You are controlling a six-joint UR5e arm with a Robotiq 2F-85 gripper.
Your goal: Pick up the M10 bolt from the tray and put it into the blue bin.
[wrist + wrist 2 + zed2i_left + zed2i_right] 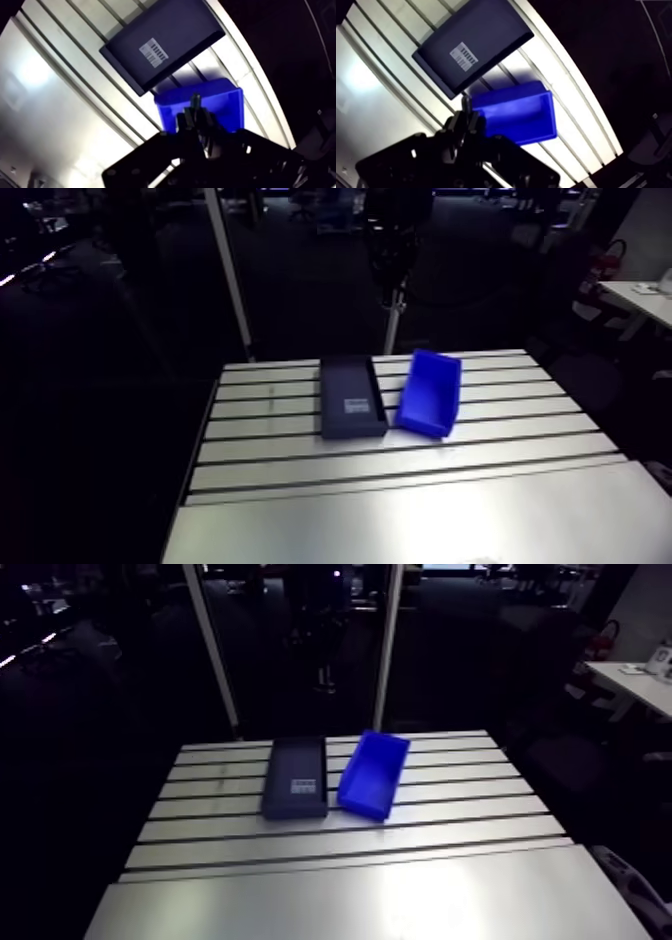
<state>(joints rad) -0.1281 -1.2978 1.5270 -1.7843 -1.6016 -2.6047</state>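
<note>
Our fingers [186, 122] are drawn close together, and a short dark stub pokes out just past their tips. We take it for the bolt [195, 101], pinched between them, though it is too dark for us to make out its head or thread. In the wrist view the fingers and the stub hang over the near rim of the blue bin [227, 107], which sits directly under and ahead of them with its hollow showing nothing inside. Just beyond the bin lies the dark tray [185, 30], its nearest corner almost touching the bin. We see only a white label [153, 52] on the tray's floor. In the arm view the two sit side by side on the slotted desk [400, 518], toward its far edge, with the bin skewed a little against the tray.
</note>
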